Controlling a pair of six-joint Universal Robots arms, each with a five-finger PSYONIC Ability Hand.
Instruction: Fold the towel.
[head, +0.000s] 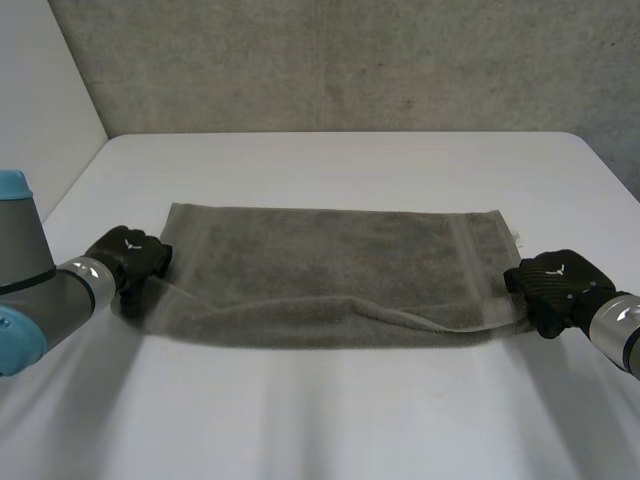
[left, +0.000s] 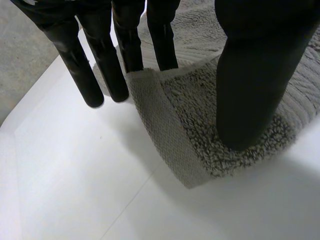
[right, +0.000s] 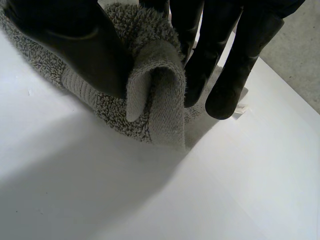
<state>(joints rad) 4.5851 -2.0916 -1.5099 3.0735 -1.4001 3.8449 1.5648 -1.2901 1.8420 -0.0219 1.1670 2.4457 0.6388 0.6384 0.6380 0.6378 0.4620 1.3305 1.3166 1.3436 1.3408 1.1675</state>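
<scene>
A white table (head: 330, 400) with a smooth matt top spreads across the head view from 9 to 3 o'clock, its far corners rounded at 10 and 2 o'clock. Behind its far edge, at 12 o'clock, stands a grey mottled concrete wall (head: 350, 60). At 10 o'clock a plain white panel (head: 40, 90) meets that wall in an upright seam.

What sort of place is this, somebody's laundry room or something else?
Most likely a robot lab or test bench, not a home: a bare white table, a plain grey wall behind it, and a robot's black left hand and right hand, each pinching an end of one grey towel.
</scene>
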